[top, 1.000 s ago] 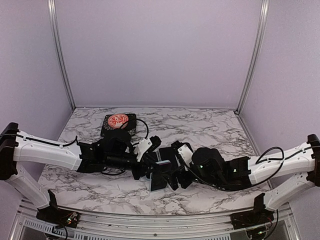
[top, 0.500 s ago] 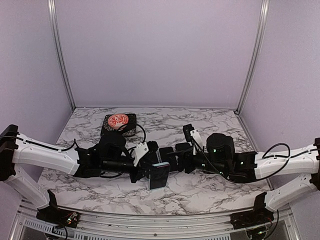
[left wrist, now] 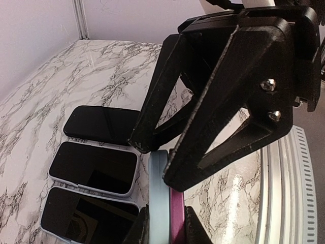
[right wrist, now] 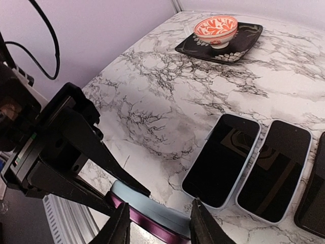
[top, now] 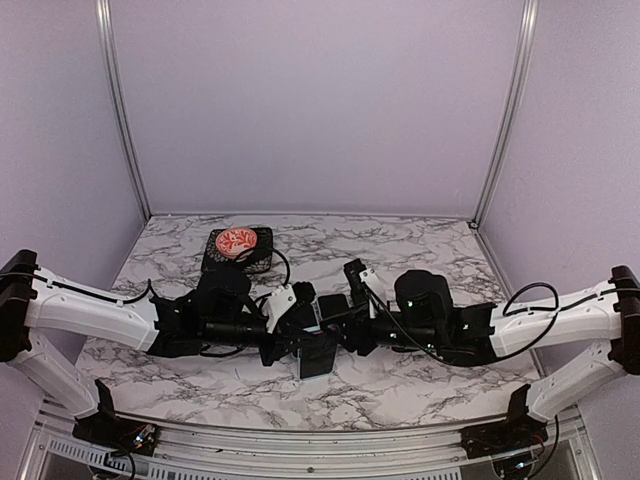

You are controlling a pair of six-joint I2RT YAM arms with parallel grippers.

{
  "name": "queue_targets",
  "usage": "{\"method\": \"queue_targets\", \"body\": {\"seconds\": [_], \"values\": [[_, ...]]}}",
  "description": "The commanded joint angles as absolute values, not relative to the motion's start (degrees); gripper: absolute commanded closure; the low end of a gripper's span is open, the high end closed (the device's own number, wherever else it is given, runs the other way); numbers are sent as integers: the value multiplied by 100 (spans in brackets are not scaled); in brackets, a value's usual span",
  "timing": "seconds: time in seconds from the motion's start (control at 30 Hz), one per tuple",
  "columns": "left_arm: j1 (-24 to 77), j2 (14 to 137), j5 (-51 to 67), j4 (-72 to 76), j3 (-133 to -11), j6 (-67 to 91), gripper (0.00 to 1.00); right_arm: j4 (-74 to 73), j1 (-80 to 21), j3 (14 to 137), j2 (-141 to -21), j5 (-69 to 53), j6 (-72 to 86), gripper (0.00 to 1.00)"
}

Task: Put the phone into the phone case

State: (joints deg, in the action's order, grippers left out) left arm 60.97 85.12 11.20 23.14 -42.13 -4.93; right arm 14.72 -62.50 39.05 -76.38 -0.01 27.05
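Observation:
A purple phone (left wrist: 176, 223) lies flat against a light blue phone case (left wrist: 158, 203), the pair standing on edge above the table. My left gripper (left wrist: 165, 223) is shut on both, one finger on each side. My right gripper (right wrist: 160, 223) comes from the opposite side and is shut across the upper end of the case (right wrist: 152, 206). Its black fingers (left wrist: 223, 127) fill the left wrist view. In the top view the held pair (top: 318, 355) sits at the table's front centre, between the left gripper (top: 293, 340) and the right gripper (top: 337, 322).
Three dark-screened phones lie side by side under the grippers (left wrist: 104, 124) (left wrist: 94, 168) (left wrist: 86, 218), two of them in light cases. A red patterned bowl (top: 237, 241) on a black square plate (top: 262, 256) stands at the back left. The table's metal front rail (left wrist: 284, 193) is close.
My right gripper pulled up and right off the held pair, then came back left and closed on its upper end. The left gripper barely moved and kept its hold.

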Motion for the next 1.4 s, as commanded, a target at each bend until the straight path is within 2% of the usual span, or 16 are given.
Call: {"method": "queue_targets", "body": {"seconds": [0.0, 0.37, 0.6, 0.7, 0.77, 0.83, 0.93, 1.07, 1.2, 1.23, 1.3, 1.37], "values": [[6091, 8666, 845, 1784, -4012, -580, 80, 1467, -6257, 3886, -7856, 118, 2746, 66], [6099, 8630, 608, 1789, -4074, -479, 67, 1376, -6467, 3603, -8090, 510, 2686, 67], [6145, 8435, 783, 1920, -4222, -510, 70, 1211, -6516, 3639, -8182, 568, 2551, 67], [6172, 8481, 1067, 2036, -4241, -509, 64, 1140, -6531, 3662, -8229, 564, 2449, 68], [6194, 8562, 1078, 2076, -4273, -552, 54, 1140, -6530, 3616, -8279, 611, 2455, 68], [6220, 8651, 1089, 2085, -4312, -613, 53, 1195, -6527, 3492, -8284, 665, 2492, 68], [6223, 8677, 1161, 2119, -4333, -609, 57, 1226, -6522, 3410, -8241, 711, 2516, 68], [6227, 8582, 1284, 2241, -4315, -637, 68, 1257, -6521, 3504, -8361, 674, 2442, 68], [6247, 8537, 1432, 2267, -4288, -728, 96, 1217, -6521, 3629, -8421, 545, 2391, 68], [6249, 8531, 1427, 2273, -4253, -771, 100, 1202, -6517, 3655, -8367, 520, 2363, 67], [6255, 8478, 1410, 2274, -4175, -826, 100, 1061, -6484, 3740, -8074, 427, 2206, 63], [6257, 8370, 1386, 2276, -4134, -849, 100, 933, -6419, 3823, -7648, 213, 1929, 53]]}}
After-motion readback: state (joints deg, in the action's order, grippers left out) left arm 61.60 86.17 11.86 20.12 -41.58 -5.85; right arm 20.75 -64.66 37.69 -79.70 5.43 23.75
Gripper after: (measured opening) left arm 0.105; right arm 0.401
